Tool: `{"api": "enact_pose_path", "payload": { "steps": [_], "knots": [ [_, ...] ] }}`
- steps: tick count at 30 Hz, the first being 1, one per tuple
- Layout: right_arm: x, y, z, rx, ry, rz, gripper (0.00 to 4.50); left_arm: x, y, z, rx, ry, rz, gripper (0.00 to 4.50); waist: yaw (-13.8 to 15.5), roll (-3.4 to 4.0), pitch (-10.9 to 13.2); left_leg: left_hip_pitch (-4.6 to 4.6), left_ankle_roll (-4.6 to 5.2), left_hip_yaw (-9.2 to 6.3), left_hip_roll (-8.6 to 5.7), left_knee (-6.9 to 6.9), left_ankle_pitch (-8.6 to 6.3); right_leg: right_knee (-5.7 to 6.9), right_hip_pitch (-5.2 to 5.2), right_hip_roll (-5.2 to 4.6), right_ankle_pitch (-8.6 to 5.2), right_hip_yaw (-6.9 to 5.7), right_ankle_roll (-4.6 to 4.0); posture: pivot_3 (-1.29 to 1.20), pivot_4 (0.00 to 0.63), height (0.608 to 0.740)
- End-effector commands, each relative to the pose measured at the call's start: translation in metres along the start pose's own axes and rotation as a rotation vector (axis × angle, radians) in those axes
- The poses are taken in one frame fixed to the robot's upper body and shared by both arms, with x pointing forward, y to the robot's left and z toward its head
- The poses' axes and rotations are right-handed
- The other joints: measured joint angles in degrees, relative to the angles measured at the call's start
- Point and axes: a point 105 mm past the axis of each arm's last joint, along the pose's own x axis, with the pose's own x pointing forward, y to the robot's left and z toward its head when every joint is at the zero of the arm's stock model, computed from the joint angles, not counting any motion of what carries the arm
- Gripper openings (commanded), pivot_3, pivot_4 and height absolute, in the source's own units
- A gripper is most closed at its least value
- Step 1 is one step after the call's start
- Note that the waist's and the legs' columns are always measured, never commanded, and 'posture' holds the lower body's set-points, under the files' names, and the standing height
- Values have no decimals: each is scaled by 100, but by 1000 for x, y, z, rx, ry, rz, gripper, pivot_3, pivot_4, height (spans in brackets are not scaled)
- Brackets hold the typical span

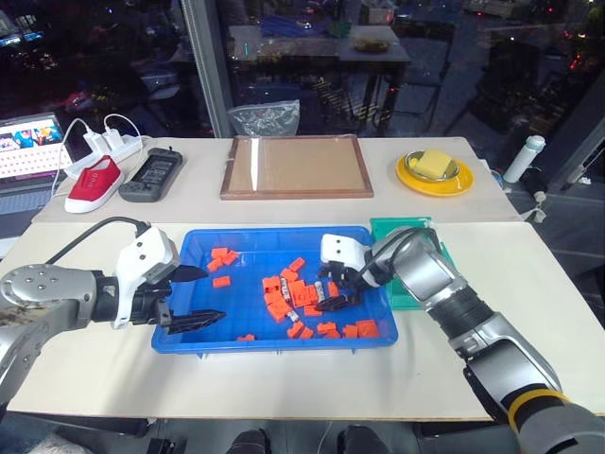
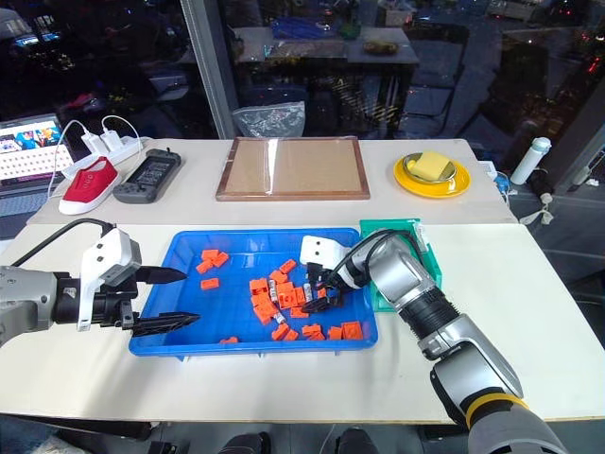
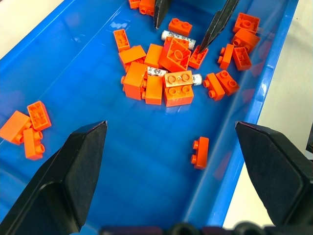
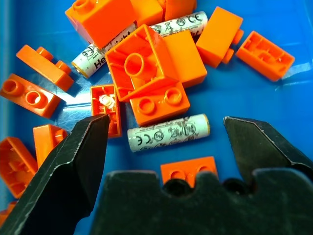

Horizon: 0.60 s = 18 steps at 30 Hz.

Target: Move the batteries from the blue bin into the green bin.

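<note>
Right gripper [image 4: 164, 129] low inside blue bin [image 1: 194, 246], fingers apart either side of battery [image 4: 168, 132] lying among orange blocks [image 4: 146, 68]. Left gripper [image 1: 198, 295] fingers apart over bin's left end. Green bin [image 1: 402, 230] just beside, right.

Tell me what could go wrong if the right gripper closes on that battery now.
1. The battery lies between the open fingers of the right gripper, but orange blocks lie close above and below it; the fingers might pinch a block too, or roll the battery away.
2. The other batteries lie partly under blocks, so later picks look harder.
3. The green bin sits right behind the right arm, beside the blue bin; a swing could nudge it.
</note>
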Motion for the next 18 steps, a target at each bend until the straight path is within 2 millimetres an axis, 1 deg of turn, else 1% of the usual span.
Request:
{"api": "enact_pose_path", "payload": {
  "steps": [1,3,5,7,9,15,18],
  "knots": [
    [-20,-2,39,-48,-116,-18,4322,-5,0,8,54,-12,20,4500,-12,0,0,0,0,0,5,0,0,2,0,4,0,0,0,0,150,740],
    [-24,-5,37,-64,-95,-37,4322,-4,1,8,54,-12,19,4500,-3,0,0,1,0,0,8,0,0,2,0,7,0,0,0,0,150,740],
    [-28,-12,30,-82,-51,-72,4322,-4,1,8,57,-13,18,4500,18,0,0,1,0,0,8,0,0,-1,1,7,0,-1,0,0,150,740],
    [-35,-19,18,-97,10,-110,4322,-4,1,9,59,-14,18,4500,32,0,0,0,-1,0,7,0,-1,-5,2,7,0,-1,0,0,150,740],
    [-39,-21,11,-98,45,-118,4322,-3,2,9,61,-15,17,4500,41,0,0,-4,-1,2,7,0,-1,-8,1,7,0,-1,0,0,150,740],
    [-36,-17,3,-107,85,-94,4322,-2,3,10,68,-20,20,4500,-14,0,0,-1,-1,5,19,-1,-1,-7,-1,17,1,0,-2,0,150,740],
    [-30,-15,-8,-118,132,-85,4322,-2,4,11,71,-18,23,4500,-21,-1,0,-1,-1,5,26,-1,-1,-7,-1,24,2,0,-4,0,150,740]
  ]
}}
